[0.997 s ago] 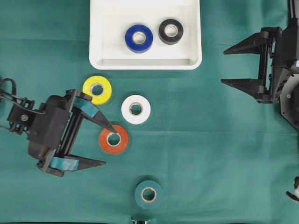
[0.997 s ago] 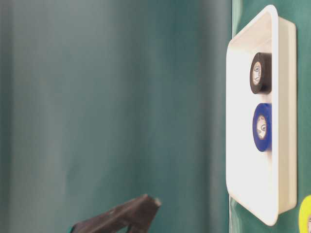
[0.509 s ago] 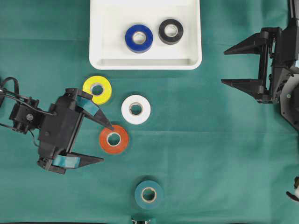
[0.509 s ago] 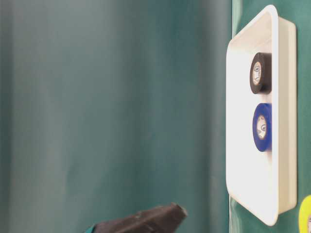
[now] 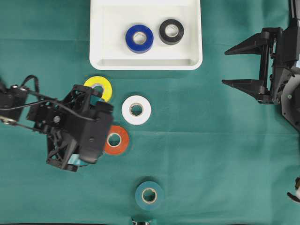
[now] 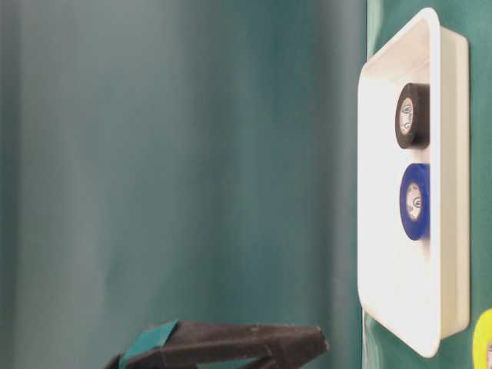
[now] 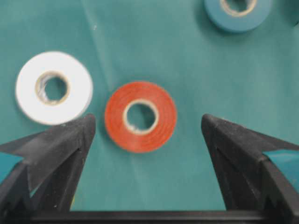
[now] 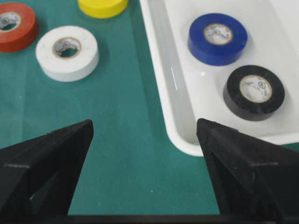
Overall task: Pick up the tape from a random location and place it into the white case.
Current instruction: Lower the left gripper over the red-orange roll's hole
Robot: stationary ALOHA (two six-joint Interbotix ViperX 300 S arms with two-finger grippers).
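The white case [image 5: 146, 62] sits at the top middle of the green surface [image 5: 211, 154], seen from overhead. Two rolls lie flat inside it, side by side and apart: a blue tape roll [image 5: 139, 38] on the left and a black tape roll [image 5: 171, 31] on the right. Both have pale core labels with small printed marks; in the right wrist view the print is too small and blurred to read.

Four more rolls lie on the cloth below the case. A yellow tape roll [image 5: 105, 86] is nearest the case's lower left corner, partly covered by the left arm. A white tape roll [image 5: 136, 109] lies to its lower right, an orange tape roll [image 5: 116, 139] below that, and a teal tape roll [image 5: 149, 195] sits well apart near the bottom edge. No writing shows on these four.

The left gripper [image 7: 147, 128] points down over the orange tape roll with its jaws spread wide; in the left wrist view the roll lies between the two fingertips, touching neither. Its fingers [image 7: 51, 149] carry teal tape wraps.

The right gripper [image 5: 224, 67] hangs at the right side, jaws spread wide and holding nothing, pointing toward the case.
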